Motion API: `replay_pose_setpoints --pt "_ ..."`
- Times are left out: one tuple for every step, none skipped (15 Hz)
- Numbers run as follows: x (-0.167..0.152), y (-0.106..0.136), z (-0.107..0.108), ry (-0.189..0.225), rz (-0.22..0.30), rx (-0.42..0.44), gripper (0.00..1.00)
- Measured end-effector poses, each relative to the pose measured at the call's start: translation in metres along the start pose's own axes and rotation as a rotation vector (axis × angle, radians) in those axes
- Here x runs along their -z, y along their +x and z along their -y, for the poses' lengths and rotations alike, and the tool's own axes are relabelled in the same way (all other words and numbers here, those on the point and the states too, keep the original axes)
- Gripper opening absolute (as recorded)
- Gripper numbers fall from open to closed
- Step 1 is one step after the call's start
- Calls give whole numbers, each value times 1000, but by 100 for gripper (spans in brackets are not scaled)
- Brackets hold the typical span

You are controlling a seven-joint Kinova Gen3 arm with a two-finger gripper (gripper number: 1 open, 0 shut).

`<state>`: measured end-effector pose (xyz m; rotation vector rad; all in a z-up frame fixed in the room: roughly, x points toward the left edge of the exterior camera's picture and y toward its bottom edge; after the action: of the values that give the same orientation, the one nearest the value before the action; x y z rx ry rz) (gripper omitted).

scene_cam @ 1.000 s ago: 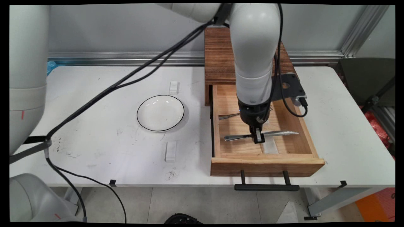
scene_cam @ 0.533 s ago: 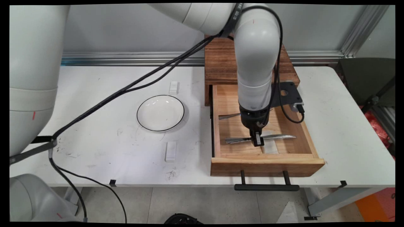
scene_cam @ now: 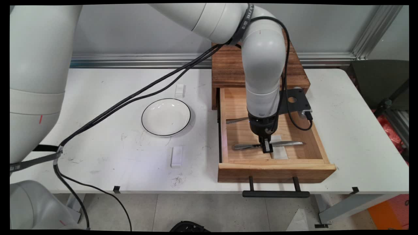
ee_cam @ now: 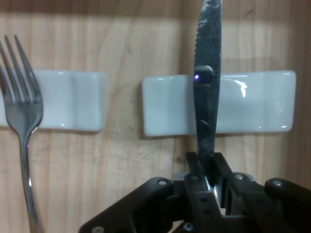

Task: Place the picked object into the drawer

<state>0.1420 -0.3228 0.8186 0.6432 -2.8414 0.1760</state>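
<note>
**Knife lowered deeper into the open drawer**

Since a second ago, your end effector [scene_cam: 266, 147] has sunk lower and slightly toward the front of the wooden drawer [scene_cam: 273, 166], carrying the knife [scene_cam: 285, 143] with it; the knife now sits lower in the frame than it did. You can see the fingers [ee_cam: 197, 167] closed tight on the knife's handle in the hand view, with the serrated blade running up from between them and crossing a white rest [ee_cam: 252, 102]. Whether the blade touches that rest or hangs just above it, you cannot tell.

At right of centre in the main view, the knife lies level across the drawer, handle toward the left, blade tip toward the right. Behind it, higher in the frame, a fork [scene_cam: 236, 120] lies on the drawer floor, mostly hidden by the arm. In the hand view, the fork [ee_cam: 22, 116] appears at the left edge, its tines over a second white rest [ee_cam: 73, 99].

Left of the drawer, a white bowl with a dark rim [scene_cam: 166, 117] stands on the surface [scene_cam: 98, 130], well apart from your end effector.
</note>
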Motion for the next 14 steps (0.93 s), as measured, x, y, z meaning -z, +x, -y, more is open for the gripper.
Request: replay_pose_setpoints --pt "-1 -1 1 -1 0 -1 0" --pt "-2 -2 1 -1 1 -2 0" --pt "-3 -3 2 -2 1 -4 0" --pt "-4 -4 2 -3 0 -6 0" --pt "-5 -4 2 -4 -1 -8 0" --pt "-5 -5 2 -5 -1 -9 100" --pt "-5 -5 2 -6 -2 -10 100" --pt "-5 -6 3 -8 -4 -14 100" --pt "-4 -6 3 -9 -5 -17 100" --pt "-3 -6 3 -9 -7 -19 100" --pt "-2 -6 3 -9 -10 -23 100" --pt "0 -6 4 -8 -16 -28 100" --pt "3 -5 4 -7 -20 -33 100" --pt "5 -5 5 -6 -23 -37 100"
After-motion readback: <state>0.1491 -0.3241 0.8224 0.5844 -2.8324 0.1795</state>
